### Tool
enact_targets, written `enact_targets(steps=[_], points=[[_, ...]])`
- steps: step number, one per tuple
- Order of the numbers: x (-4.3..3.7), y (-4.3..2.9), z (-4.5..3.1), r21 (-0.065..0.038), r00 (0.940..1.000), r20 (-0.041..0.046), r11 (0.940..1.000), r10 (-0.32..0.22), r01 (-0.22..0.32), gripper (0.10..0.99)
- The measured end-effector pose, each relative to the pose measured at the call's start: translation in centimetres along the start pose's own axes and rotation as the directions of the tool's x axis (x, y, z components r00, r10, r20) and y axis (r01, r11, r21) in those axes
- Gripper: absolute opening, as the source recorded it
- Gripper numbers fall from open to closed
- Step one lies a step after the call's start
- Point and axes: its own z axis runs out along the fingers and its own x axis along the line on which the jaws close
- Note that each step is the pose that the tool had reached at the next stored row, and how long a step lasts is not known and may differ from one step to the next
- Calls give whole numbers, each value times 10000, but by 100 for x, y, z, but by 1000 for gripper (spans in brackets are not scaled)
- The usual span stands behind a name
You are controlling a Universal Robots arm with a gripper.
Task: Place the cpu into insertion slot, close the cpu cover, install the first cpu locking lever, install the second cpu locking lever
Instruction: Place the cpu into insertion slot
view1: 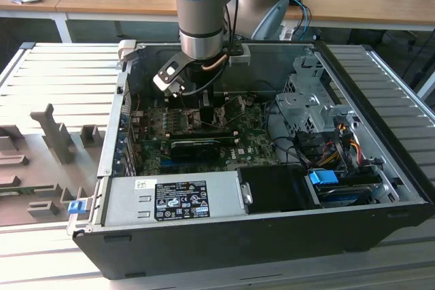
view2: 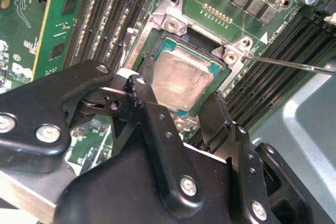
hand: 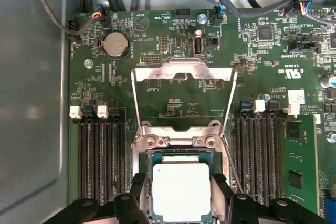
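Observation:
The cpu (hand: 181, 191) (view2: 182, 77), a flat silver square, lies level inside the insertion slot (hand: 177, 140) (view2: 173, 23) on the green board. My gripper (hand: 181, 182) (view2: 177, 94) straddles it, one black finger (hand: 140, 190) by one side and the other finger (view2: 218, 109) by the opposite side, open and not closed on it. The cpu cover (hand: 181, 69) is swung back and raised at an angle over the board, away from the slot. A thin wire locking lever (view2: 294, 65) (hand: 231, 169) stands free beside the slot. In the exterior view the arm (view1: 200, 25) reaches down into the open computer case (view1: 224, 242).
Long black memory slots (hand: 100, 161) (hand: 260, 156) flank the socket on both sides. Cables (hand: 247, 3) run across the board's far edge. A long black card (view1: 200, 146), a drive cage (view1: 309, 110) and the power supply (view1: 173, 198) crowd the case.

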Motion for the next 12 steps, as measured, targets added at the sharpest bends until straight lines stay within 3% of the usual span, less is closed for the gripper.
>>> enact_targets(steps=[3, 5, 6, 9, 11, 12], points=[[1, 5, -52, 8, 10000, 15, 10000, -1, 1, 588], [1, 7, -71, 11, 10000, 33, 10000, -4, 4, 459], [2, 7, -81, 14, 10000, 43, 10000, -4, 4, 341], [2, 8, -97, 20, 10000, 58, 10000, -5, 5, 282], [2, 10, -125, 25, 10000, 63, 10000, -5, 5, 106], [3, 11, -133, 25, 10000, 62, 10000, -5, 5, 106]])
